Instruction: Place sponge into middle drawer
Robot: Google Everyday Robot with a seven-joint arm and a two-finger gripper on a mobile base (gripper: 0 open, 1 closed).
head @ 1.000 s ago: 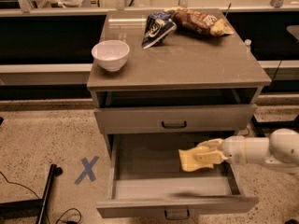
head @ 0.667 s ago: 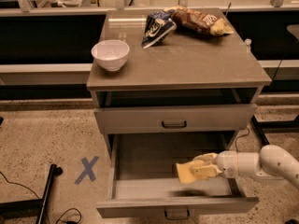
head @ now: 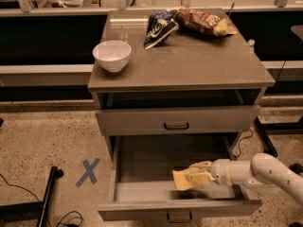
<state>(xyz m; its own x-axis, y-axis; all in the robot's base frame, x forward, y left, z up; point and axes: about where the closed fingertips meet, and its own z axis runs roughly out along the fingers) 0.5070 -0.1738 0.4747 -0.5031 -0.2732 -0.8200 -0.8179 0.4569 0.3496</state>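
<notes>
The middle drawer is pulled open below the closed upper drawer. My gripper reaches in from the right, low inside the open drawer near its front right part. It is opening around the pale yellow sponge, which sits low inside the drawer, close to the floor. I cannot tell whether the sponge touches the floor. My white arm extends over the drawer's right side.
On the cabinet top stand a white bowl at the left, a blue chip bag and a brown chip bag at the back. A blue tape X marks the floor at the left. A black stand leg lies at the lower left.
My gripper has carried the sponge down and toward the drawer's front, deeper into the open middle drawer. The arm has followed lower.
</notes>
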